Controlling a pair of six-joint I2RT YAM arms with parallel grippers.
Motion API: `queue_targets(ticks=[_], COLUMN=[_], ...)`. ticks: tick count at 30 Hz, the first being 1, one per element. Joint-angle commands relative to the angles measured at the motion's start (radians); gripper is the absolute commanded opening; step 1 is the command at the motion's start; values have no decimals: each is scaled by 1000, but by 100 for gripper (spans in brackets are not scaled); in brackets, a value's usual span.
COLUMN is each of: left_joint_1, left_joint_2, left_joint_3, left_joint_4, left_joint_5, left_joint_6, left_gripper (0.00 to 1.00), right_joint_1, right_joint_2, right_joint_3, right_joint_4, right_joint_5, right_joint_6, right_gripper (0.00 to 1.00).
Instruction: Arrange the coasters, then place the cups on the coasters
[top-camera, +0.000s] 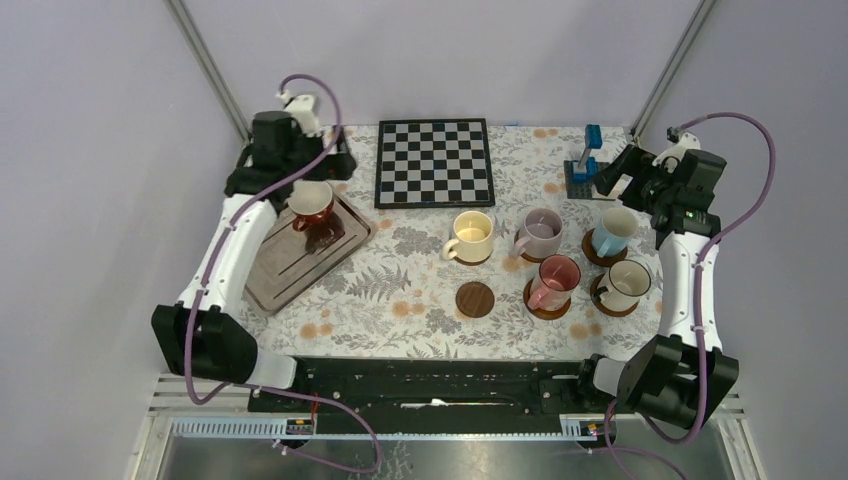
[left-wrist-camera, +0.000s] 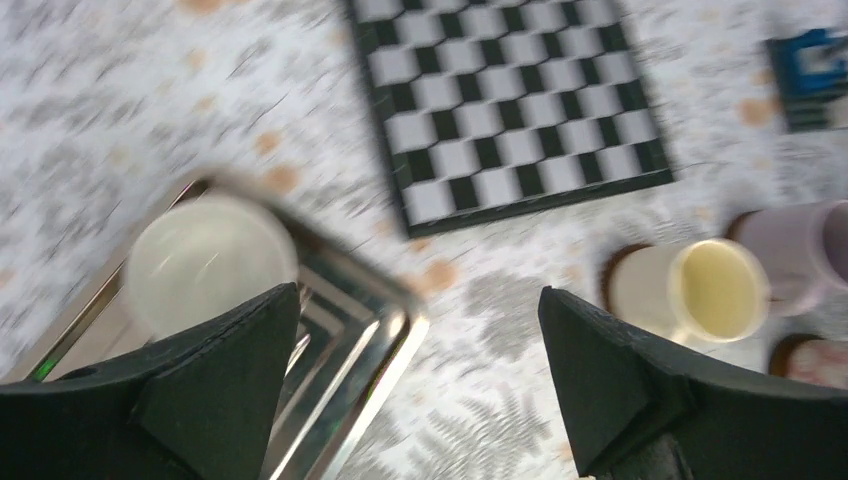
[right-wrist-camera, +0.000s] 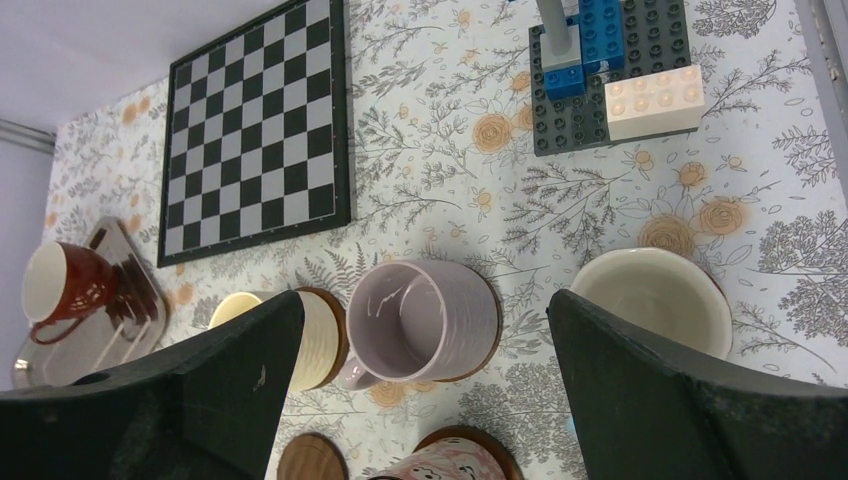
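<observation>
You see a mirror-bright metal tray at the left, a glossy glazed dark red cup, a matt wooden coaster near the middle, and a matt floral-printed tablecloth.

Overhead view, wrist views sharing chessboard

The whole left wrist view is blurred: the cup on the tray at lower left is a pale smear, its colour and handle unreadable. The lilac mug is cut by the right edge. In the right wrist view, the bottom edge clips the pink mug and a bare coaster.
</observation>
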Motion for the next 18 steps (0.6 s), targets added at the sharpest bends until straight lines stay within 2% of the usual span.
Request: queue_targets(ticks=[1,5,8,15,18], left_joint_1=[190,350,407,434,436], left_joint_2=[-80,-62,-32,63,104], left_joint_3=[-101,-144,-200,-324,-361], left_joint_4=[-79,-111,-82,26,73], left_joint_5=[133,165,147,88,118], left_joint_6=[137,220,280,389,405], left_gripper=[96,92,86,68,60], right_joint_1=[-2,-2,-2,-2,-2], right_joint_2=[2,10,24,29,25], right_joint_3=[-16,-37,-52,-73,-80], right_joint_4=[47,63,78,81,79], right_joint_5=[-53,-81,-85,-115,-112], right_joint_6=[-83,-104,-102,-110,-118], right_gripper=[99,100,100,100,100])
